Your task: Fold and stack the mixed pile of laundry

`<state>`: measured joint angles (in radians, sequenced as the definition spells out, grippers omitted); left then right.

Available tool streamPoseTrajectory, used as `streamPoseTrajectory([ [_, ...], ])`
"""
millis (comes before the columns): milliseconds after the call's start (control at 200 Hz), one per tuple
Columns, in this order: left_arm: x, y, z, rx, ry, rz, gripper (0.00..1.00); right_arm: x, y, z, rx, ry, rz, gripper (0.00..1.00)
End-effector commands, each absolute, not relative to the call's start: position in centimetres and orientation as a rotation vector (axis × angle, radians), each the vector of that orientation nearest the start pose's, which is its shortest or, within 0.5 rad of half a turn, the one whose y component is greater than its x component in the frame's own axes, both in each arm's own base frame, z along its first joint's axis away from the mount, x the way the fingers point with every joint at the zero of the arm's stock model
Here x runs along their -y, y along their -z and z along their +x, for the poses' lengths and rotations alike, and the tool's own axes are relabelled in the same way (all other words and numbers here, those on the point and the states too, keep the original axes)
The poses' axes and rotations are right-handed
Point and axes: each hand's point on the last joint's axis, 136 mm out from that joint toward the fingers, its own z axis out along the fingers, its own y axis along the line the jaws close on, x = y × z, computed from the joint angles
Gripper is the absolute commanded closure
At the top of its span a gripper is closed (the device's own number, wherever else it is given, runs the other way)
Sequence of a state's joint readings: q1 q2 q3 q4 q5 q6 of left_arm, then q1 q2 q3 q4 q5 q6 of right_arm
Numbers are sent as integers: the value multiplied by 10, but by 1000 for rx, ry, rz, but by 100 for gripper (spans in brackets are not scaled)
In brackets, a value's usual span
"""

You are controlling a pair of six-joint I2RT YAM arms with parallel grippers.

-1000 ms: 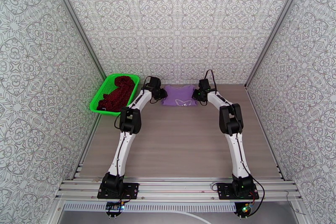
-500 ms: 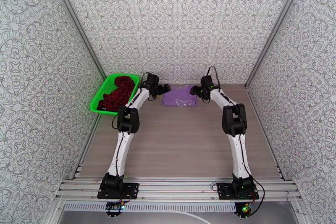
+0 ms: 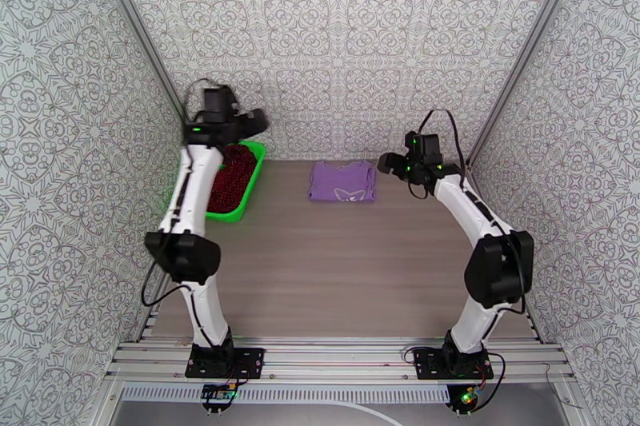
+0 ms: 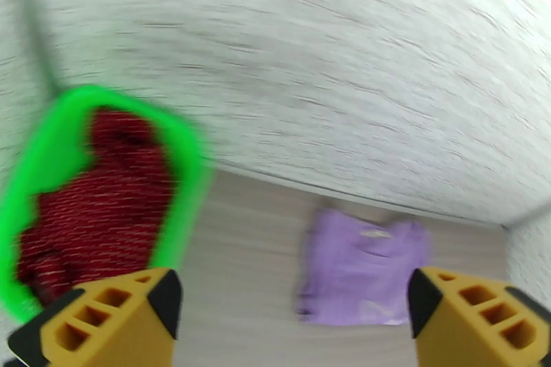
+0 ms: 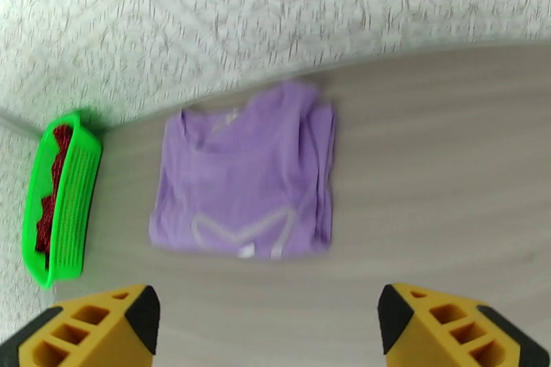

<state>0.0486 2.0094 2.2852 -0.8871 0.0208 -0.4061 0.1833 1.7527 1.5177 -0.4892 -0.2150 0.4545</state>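
Inspection count, table area.

- Robot arms: two. The left arm (image 3: 186, 196) is mounted at the near left and the right arm (image 3: 474, 213) at the near right.
- Grippers: two, the left gripper (image 3: 258, 119) and the right gripper (image 3: 385, 163).
- Yellow fingers (image 4: 103, 323): two per gripper, four in all.
- Garments: two. One lavender T-shirt (image 3: 342, 181) lies at the far centre of the table, and one dark red patterned garment (image 3: 232, 178) lies inside the basket.
- Baskets: one green mesh basket (image 3: 229, 217), at the far left.
- Tables: one wood-grain table (image 3: 336, 276).
- Patterned walls (image 3: 344, 44): three, at left, far and right.
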Motion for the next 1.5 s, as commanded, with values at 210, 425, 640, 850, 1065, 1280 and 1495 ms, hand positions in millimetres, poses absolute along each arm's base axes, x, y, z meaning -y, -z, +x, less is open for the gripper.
streamPoseTrajectory([
  [210,-106,-148,550,-2532,21,-675,12,-143,-185,413,-2452,-658,114,13],
  [425,-114,-90,562,-2599,-41,-719,6,-146,-160,385,-2502,-673,126,13],
  [640,-114,-58,563,-2641,-45,-741,35,-145,-151,375,-2522,-673,147,14],
  [850,-110,-94,573,-2556,14,-711,100,-146,-169,378,-2490,-681,138,15],
  [1065,-91,-234,568,-2348,67,-591,100,-148,-199,376,-2425,-705,114,15],
  [1280,-57,-387,514,-2129,163,-472,100,-149,-223,371,-2356,-742,103,15],
  [1495,-10,-471,454,-2001,309,-344,100,-150,-242,365,-2301,-780,94,15],
])
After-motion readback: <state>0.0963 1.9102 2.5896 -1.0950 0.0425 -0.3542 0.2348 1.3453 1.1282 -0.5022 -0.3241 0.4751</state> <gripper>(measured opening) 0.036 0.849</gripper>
